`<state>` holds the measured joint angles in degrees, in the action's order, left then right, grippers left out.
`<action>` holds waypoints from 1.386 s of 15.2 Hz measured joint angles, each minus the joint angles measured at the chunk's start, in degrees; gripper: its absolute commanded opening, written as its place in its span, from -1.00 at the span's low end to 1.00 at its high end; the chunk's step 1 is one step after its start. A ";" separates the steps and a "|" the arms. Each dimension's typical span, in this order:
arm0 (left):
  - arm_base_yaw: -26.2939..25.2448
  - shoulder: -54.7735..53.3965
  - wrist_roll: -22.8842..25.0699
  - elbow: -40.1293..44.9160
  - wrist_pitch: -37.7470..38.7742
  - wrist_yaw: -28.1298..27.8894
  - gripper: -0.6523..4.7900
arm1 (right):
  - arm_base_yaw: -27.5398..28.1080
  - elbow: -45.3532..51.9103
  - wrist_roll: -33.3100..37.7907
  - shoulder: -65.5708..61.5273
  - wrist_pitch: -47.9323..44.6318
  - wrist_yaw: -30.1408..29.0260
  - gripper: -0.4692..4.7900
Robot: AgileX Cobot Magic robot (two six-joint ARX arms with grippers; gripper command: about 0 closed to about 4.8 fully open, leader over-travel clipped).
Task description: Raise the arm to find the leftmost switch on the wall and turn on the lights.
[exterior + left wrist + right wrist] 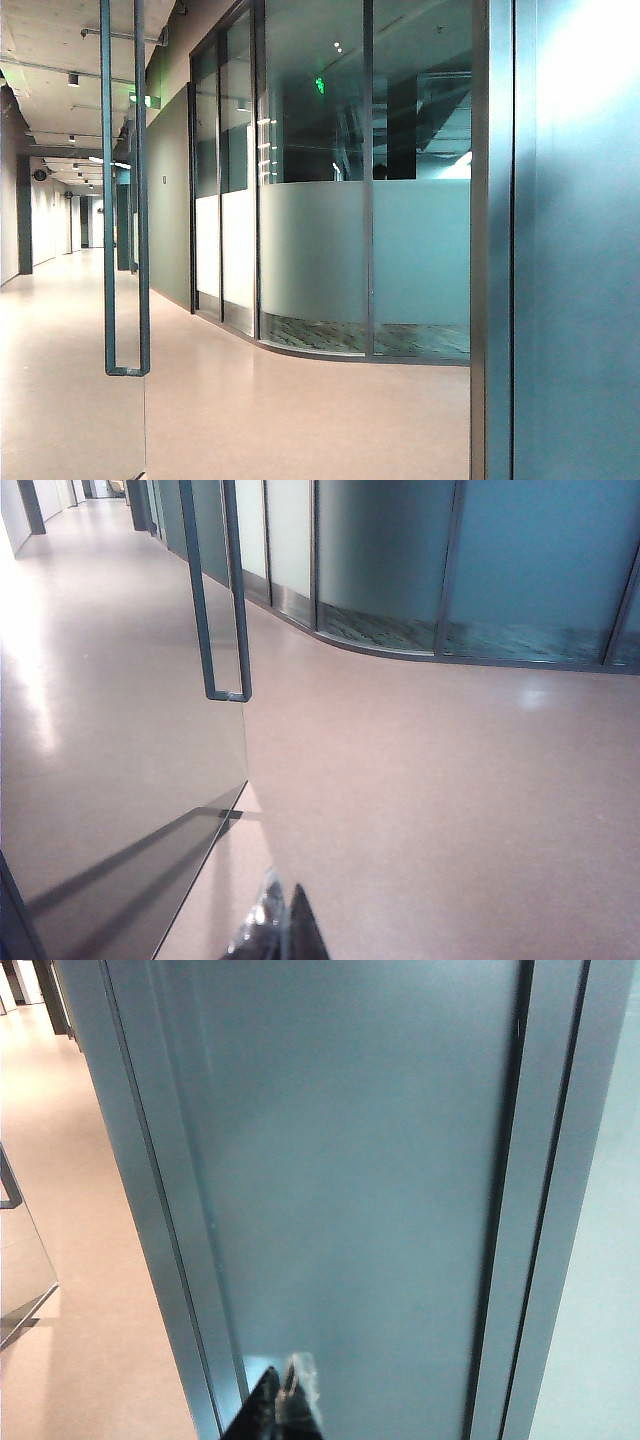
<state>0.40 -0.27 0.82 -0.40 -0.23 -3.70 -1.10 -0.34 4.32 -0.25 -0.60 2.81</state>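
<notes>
Grey-green metal and frosted glass throughout. Setting: an office corridor with a pale pinkish floor (pixel 300 410).

Glass door (pixel 70 300): frameless, standing on the left of the exterior view, with a long dark looped pull handle (pixel 124 200). The left wrist view shows the same handle (pixel 215 590) and the door's lower edge above the floor.

Curved partition (pixel 330 250): dark-framed glazing with a frosted band across its lower half, clear glass above. A small green illuminated sign (pixel 320 86) shows behind the glass; any writing on it is too small to read.

Wall panel (pixel 575 250): plain teal-grey, at the right edge of the exterior view, bordered by a dark vertical frame (pixel 491 240). No labels or brand marks are legible anywhere.

Light switch: in none of the three views.

Left gripper (pixel 285 930): only the dark tips show, low over the floor near the glass door; jaws appear together.

Right gripper (pixel 282 1400): tips close in front of the teal-grey panel (pixel 350 1180); jaws appear together, holding nothing.
</notes>
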 measured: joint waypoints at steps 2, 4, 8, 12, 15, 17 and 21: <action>0.00 0.02 0.00 0.00 0.00 0.00 -0.78 | 0.00 0.00 0.00 0.00 0.00 0.00 -0.82; 0.00 0.00 0.02 0.00 0.00 0.00 -0.78 | 0.00 0.00 0.00 0.00 0.00 0.00 -0.82; 0.00 0.00 0.02 0.00 -1.79 -0.02 -0.78 | 0.00 0.00 0.00 0.00 -0.28 0.00 -0.82; 0.00 0.00 -2.84 -2.95 -12.85 0.00 -0.78 | -0.02 -3.43 0.04 0.00 -8.52 -1.14 -0.82; 0.00 -0.90 -3.19 -12.35 -14.32 0.57 -0.78 | 0.00 -12.37 0.22 -0.04 -9.90 -0.55 -0.83; 0.00 -6.23 -3.17 -20.22 -17.62 0.04 -0.78 | 0.00 -19.74 0.24 -3.30 -10.38 2.38 -0.83; 0.00 -24.44 -3.19 -41.27 -24.06 2.58 -0.78 | 0.02 -38.97 0.22 -21.86 -13.99 3.50 -0.82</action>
<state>0.40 -24.71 -2.37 -41.67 -24.29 -1.13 -1.08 -39.31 4.54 -22.11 -14.59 6.31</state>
